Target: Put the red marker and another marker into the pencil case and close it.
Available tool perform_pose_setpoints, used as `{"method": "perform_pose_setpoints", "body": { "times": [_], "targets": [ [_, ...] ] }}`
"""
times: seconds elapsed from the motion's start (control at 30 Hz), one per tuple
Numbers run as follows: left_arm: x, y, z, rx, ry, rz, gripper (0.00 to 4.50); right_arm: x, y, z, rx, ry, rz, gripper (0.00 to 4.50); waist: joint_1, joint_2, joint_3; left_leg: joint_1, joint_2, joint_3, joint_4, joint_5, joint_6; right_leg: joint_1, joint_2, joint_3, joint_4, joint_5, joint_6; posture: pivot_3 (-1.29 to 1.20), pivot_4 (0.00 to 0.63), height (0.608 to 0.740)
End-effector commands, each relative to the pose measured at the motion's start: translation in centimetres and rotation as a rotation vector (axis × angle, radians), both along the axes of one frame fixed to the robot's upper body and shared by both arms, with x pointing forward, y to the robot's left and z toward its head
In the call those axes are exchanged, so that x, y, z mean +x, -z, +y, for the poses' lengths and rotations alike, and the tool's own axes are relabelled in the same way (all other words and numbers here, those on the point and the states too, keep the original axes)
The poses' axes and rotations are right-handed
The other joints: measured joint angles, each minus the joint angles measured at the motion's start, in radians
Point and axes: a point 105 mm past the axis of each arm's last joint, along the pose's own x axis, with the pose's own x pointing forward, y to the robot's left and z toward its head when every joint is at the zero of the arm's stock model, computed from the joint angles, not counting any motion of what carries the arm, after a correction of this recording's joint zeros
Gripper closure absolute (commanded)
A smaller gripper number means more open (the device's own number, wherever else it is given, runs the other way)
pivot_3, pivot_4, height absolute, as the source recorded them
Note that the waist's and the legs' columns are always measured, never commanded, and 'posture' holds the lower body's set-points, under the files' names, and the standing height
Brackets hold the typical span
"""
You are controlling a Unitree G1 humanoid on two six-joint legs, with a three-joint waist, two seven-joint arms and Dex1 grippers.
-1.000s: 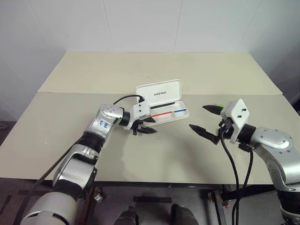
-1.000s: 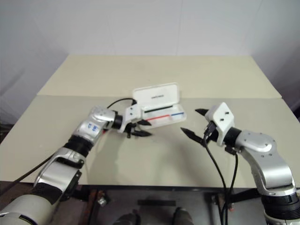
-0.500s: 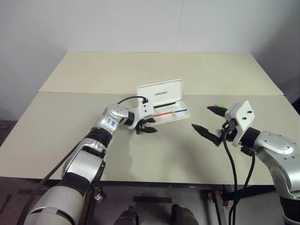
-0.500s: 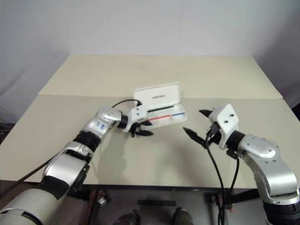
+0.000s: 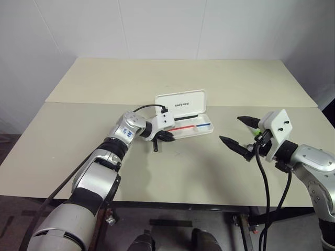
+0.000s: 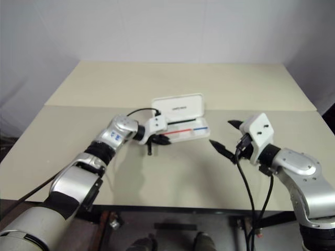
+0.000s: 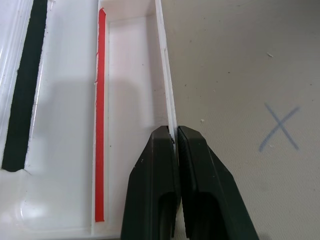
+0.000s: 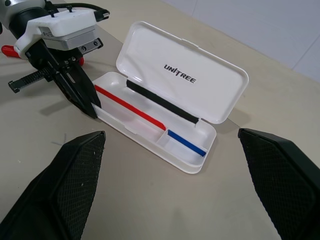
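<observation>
The white pencil case [image 5: 194, 128] lies open at mid-table, its lid [image 8: 187, 70] standing up with black lettering. A red-and-blue stripe and a black strip show inside. My left gripper [image 7: 172, 131] is at the case's left end, fingers shut on its thin front wall. The red marker [image 8: 7, 50] lies on the table behind my left wrist, mostly hidden. My right gripper [image 5: 230, 129] hovers open to the right of the case, holding nothing. A bit of the lime-green marker [image 5: 255, 132] shows behind its fingers.
A blue X [image 7: 280, 134] is drawn on the table just in front of the case. A seam [image 5: 78, 102] crosses the tabletop behind the case. Black cables [image 5: 264, 183] hang from my right wrist over the front edge.
My left gripper's fingers, half apart before, have closed on the case's front wall at its left end. The right gripper stays open and has hardly moved.
</observation>
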Motion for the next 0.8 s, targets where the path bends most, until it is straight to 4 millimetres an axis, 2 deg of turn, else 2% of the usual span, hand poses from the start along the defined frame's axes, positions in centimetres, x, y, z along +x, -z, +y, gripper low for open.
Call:
{"method": "perform_pose_setpoints", "body": {
  "times": [0.03, 0.27, 0.47, 0.73, 0.8],
  "targets": [
    [-0.7, 1.5, 0.0, 0.030, 0.035, 0.030, 4.47, -0.8, -1.3, 0.1, -0.022, -0.025, -0.051, 0.00, 0.000, 0.000, 0.000, 0.000, 0.000, 0.000, 0.000, 0.000, 0.000, 0.000, 0.000, 0.000, 0.000, 0.000, 0.000, 0.00, 0.150, 0.740],
    [-1.8, -0.1, -0.6, -0.021, 0.120, -0.032, 4.47, -1.0, -1.3, -0.7, -0.037, -0.009, -0.036, 0.00, 0.000, 0.000, 0.000, 0.000, 0.000, 0.001, -0.001, 0.001, -0.001, 0.000, 0.000, 0.000, -0.001, 0.000, 0.000, 0.00, 0.150, 0.740],
    [-4.5, -0.3, -0.5, -0.034, 0.194, -0.044, 4.47, -1.4, -1.0, -1.4, -0.042, 0.008, -0.018, 0.00, 0.000, 0.000, 0.000, -0.001, 0.000, 0.001, -0.001, 0.000, -0.002, 0.000, 0.000, 0.001, -0.003, 0.000, 0.000, 0.00, 0.150, 0.740],
    [-6.0, -1.1, -0.4, -0.027, 0.196, -0.072, 4.47, -1.3, -0.9, -1.5, -0.033, 0.019, -0.013, 0.00, -0.002, 0.000, 0.000, 0.000, 0.000, 0.002, 0.000, -0.001, 0.000, 0.000, 0.000, 0.002, -0.001, 0.000, 0.000, 0.00, 0.150, 0.740],
    [-7.2, -1.2, -0.8, -0.028, 0.224, -0.065, 4.47, -1.3, -0.8, -1.4, -0.030, 0.017, -0.012, 0.00, -0.002, 0.000, 0.000, 0.000, 0.000, 0.002, 0.000, -0.001, 0.000, 0.000, 0.000, 0.002, -0.001, 0.000, 0.000, 0.00, 0.150, 0.740]
  ]
}}
